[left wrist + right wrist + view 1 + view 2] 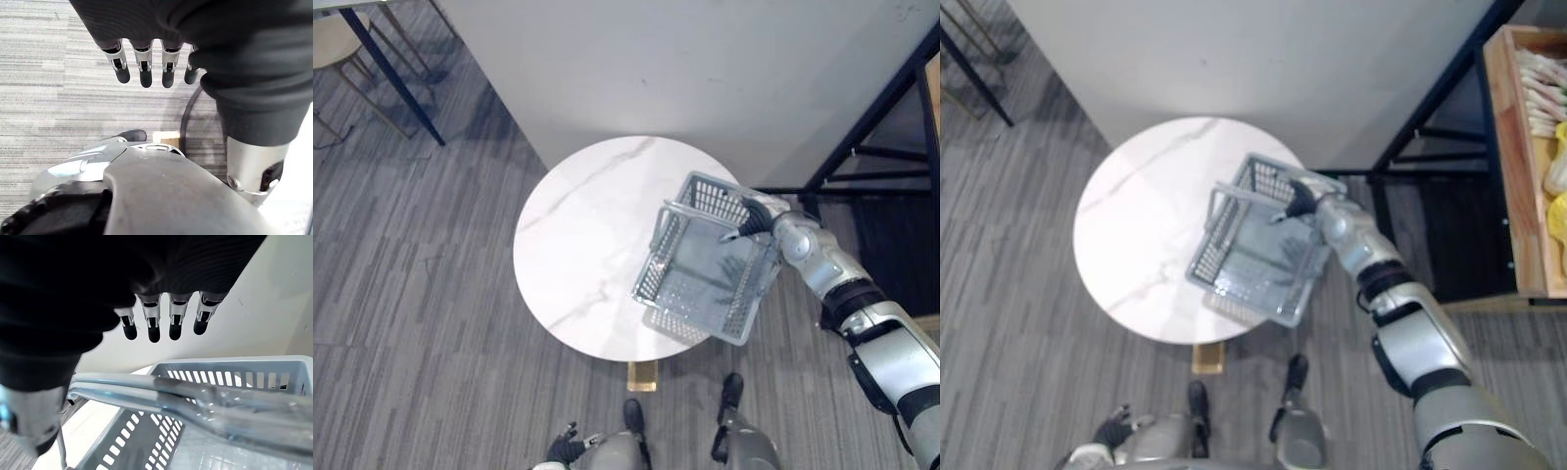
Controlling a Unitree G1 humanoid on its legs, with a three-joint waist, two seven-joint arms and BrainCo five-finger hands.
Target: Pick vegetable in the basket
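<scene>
One grey slotted plastic basket (658, 257) sits tilted at the right edge of the one round white marble table (578, 245), partly overhanging it. The right hand (756, 217) hovers over its handle (146, 391), fingers straight (not wrapped around it). The left hand (566, 450) hangs low, fingers relaxed.

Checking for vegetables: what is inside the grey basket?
The basket shows only its own perforated floor, nothing lying on it. The right hand and the handles hide a strip near its far rim.
</scene>
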